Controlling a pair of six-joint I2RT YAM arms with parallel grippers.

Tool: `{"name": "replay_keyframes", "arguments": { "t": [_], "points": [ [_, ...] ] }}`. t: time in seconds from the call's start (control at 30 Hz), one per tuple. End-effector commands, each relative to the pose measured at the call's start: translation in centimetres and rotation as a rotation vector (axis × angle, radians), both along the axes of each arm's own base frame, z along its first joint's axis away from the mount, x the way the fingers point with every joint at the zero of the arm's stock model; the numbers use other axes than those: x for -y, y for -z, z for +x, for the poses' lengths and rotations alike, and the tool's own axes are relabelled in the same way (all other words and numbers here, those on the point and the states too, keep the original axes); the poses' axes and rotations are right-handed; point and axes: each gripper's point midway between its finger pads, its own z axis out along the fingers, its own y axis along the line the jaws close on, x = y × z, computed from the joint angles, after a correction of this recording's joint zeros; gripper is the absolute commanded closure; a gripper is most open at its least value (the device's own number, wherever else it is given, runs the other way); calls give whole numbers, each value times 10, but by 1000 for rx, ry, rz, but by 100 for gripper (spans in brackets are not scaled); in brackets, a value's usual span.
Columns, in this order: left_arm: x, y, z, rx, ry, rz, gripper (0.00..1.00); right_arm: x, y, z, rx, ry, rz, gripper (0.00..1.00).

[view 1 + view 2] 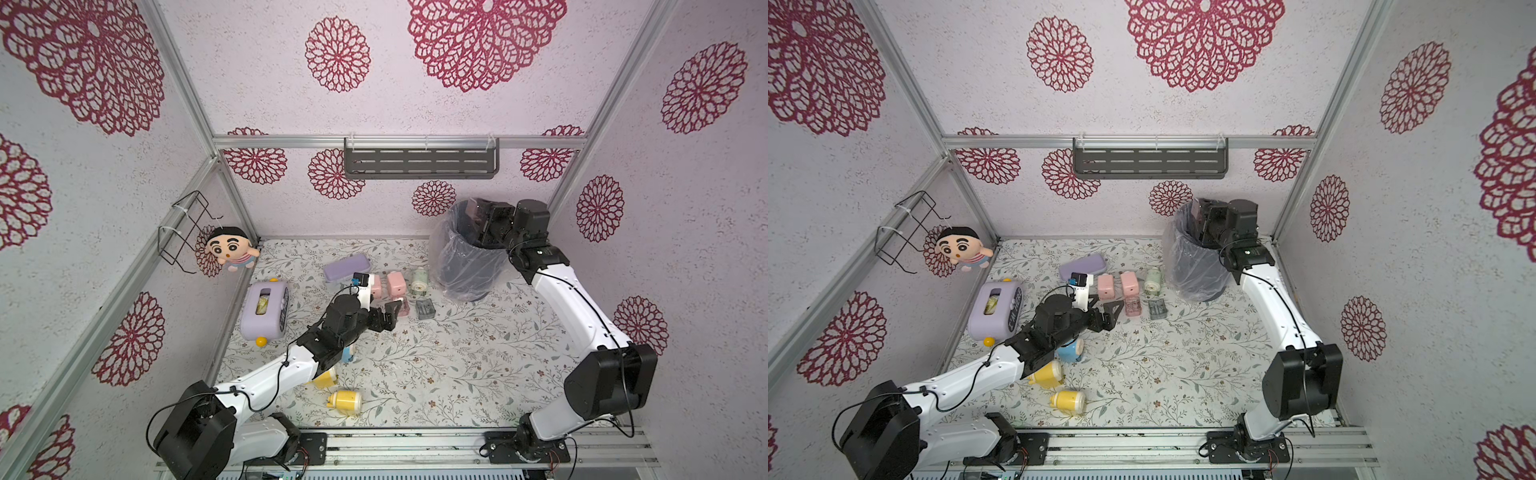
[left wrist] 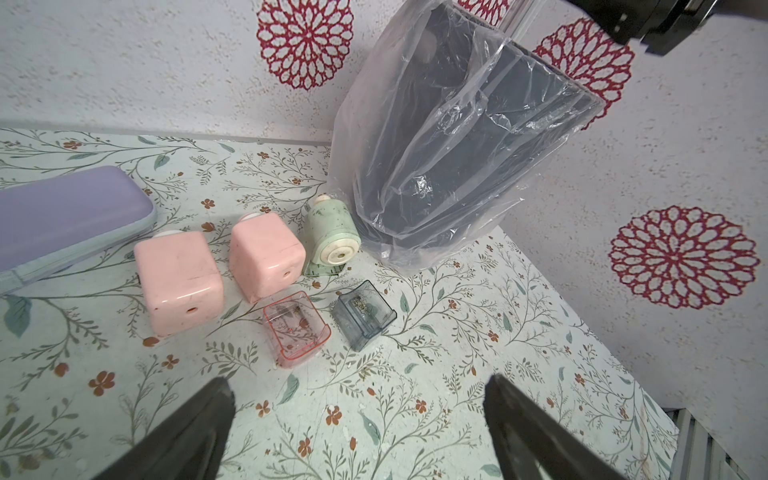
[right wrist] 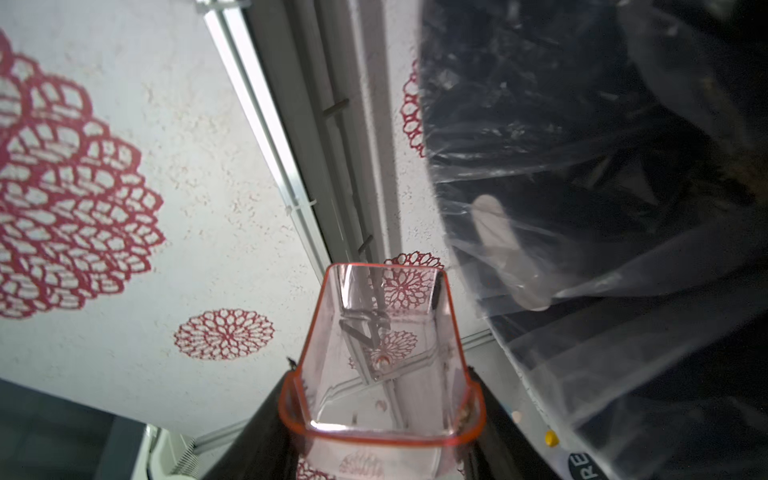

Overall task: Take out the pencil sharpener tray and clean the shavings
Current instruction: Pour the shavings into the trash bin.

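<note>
My right gripper (image 3: 380, 390) is shut on a clear red-rimmed pencil sharpener tray (image 3: 382, 332), held tilted at the mouth of the bag-lined bin (image 1: 465, 266). The held tray looks nearly bare, with a few crumbs at its rim. My left gripper (image 2: 359, 384) hangs open over the table, in front of two pink sharpeners (image 2: 178, 282) (image 2: 266, 257) and a green one (image 2: 332, 232). A second pink tray (image 2: 297, 328) and a grey tray (image 2: 365, 313) lie on the table, each with a few tan shavings (image 2: 361, 305) inside.
A purple pencil case (image 2: 62, 216) lies behind the pink sharpeners. A purple box (image 1: 266, 309) stands at the left wall. Yellow (image 1: 345, 402) and blue (image 1: 1071, 349) sharpeners lie near the left arm. A plush doll (image 1: 230, 249) hangs in the back left corner.
</note>
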Motion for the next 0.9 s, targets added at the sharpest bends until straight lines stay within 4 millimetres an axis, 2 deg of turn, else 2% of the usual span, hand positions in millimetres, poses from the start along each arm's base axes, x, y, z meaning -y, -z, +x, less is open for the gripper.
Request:
{"name": "replay_keyframes", "arguments": {
  "t": [0.0, 0.2, 0.37, 0.57, 0.67, 0.8, 0.87],
  "points": [
    [4, -14, -3, 42, 15, -14, 3, -7, -23, -19, 80, -84, -182, 62],
    [4, -12, -3, 41, 17, -12, 3, -20, -13, -20, 87, -163, -239, 62],
    [3, -12, -2, 46, 6, -7, 3, -22, -27, -22, 117, -158, -184, 61],
    [-3, -14, -2, 56, -19, -6, 3, -11, -37, -26, 131, -47, 138, 61],
    [-7, -14, -2, 61, -37, -7, 3, -1, -38, -29, 127, 21, 216, 61],
    [-8, -14, -2, 60, -43, -7, 3, 13, -27, -35, 121, 104, 290, 61],
    [-9, -15, -2, 62, -46, -11, 3, 16, -13, -37, 93, 124, 289, 61]
  ]
}}
